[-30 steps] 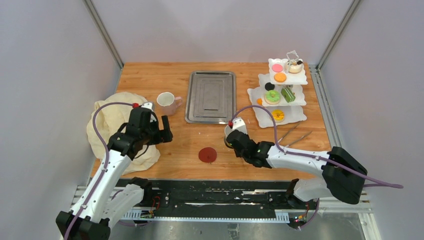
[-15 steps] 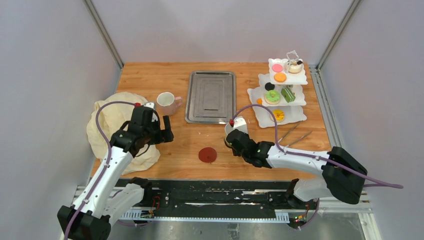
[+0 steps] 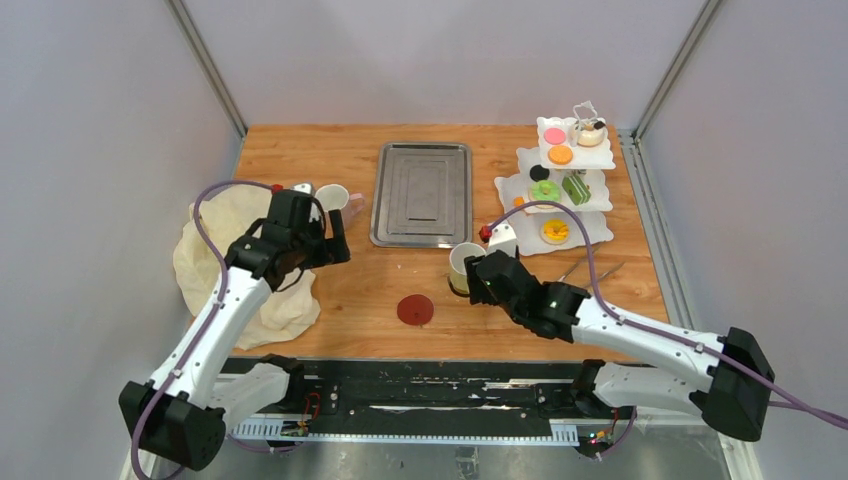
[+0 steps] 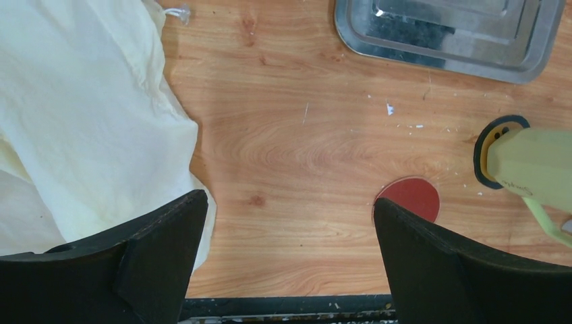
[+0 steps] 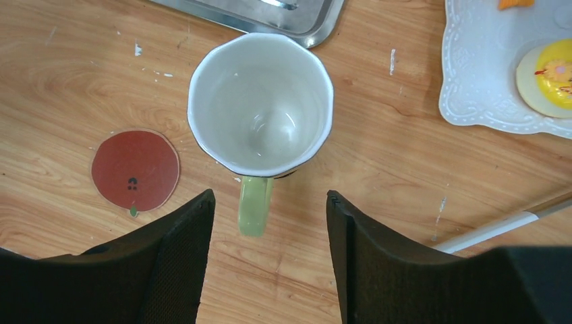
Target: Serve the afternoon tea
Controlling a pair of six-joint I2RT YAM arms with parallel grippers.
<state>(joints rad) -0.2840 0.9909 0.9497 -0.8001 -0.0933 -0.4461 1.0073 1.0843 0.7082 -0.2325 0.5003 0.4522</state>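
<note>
A pale green mug stands upright and empty on a dark coaster, just in front of the steel tray. My right gripper is open; the mug's green handle points into the gap between its fingers without touching either. A red coaster lies bare to the mug's left. A pinkish mug stands at the tray's left, partly hidden behind my left gripper, which hangs wide open and empty over bare wood. The white tiered stand with colourful pastries stands at the back right.
A rectangular steel tray lies at the back centre. A cream cloth is heaped on the left under my left arm. Metal tongs lie right of the green mug. The stand's lowest plate holds a yellow tart.
My right gripper has opened, let go of the green mug and risen. My left arm has moved farther back, toward the pinkish mug.
</note>
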